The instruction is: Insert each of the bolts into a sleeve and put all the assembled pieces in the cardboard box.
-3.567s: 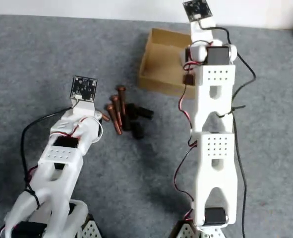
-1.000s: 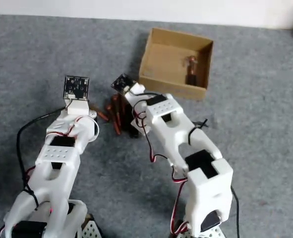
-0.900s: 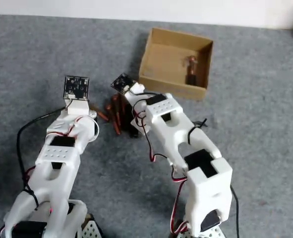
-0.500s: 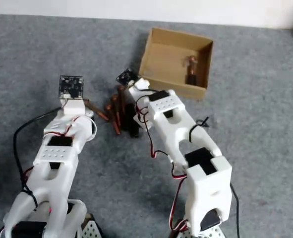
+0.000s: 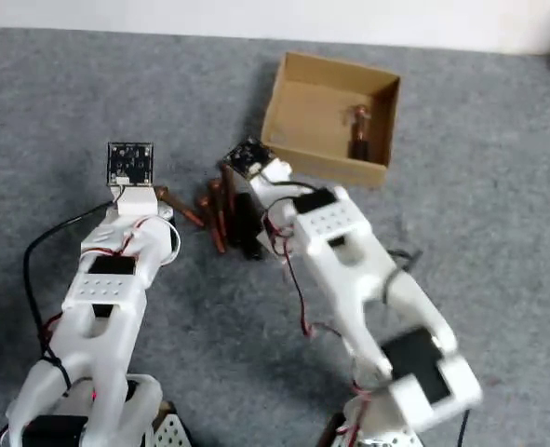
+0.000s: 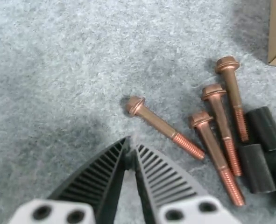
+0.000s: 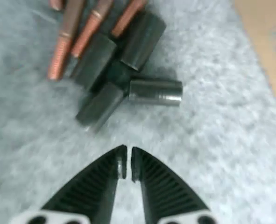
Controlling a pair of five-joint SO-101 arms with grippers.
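High view: bolts (image 5: 217,212) and sleeves (image 5: 248,223) loose beside the cardboard box (image 5: 321,158)

Copper-coloured bolts lie in a small group on the grey counter (image 5: 88,84). The black sleeves touch them on the side nearer to the box. One assembled piece (image 5: 358,132) lies inside the box, close to a side wall.

From the left wrist view, the left pincer (image 6: 130,150) is narrow, with its fingers almost together, and it holds nothing. It is over bare counter, just beside the head of a single bolt (image 6: 165,127). Three other bolts lie side by side near it, with sleeves at their threaded ends.

From the right wrist view, the right pincer (image 7: 127,164) is also narrow and holds nothing. It is near a cluster of four sleeves that touch each other. One crosswise sleeve (image 7: 155,91) lies across the others, and the threaded ends of three bolts reach the cluster.
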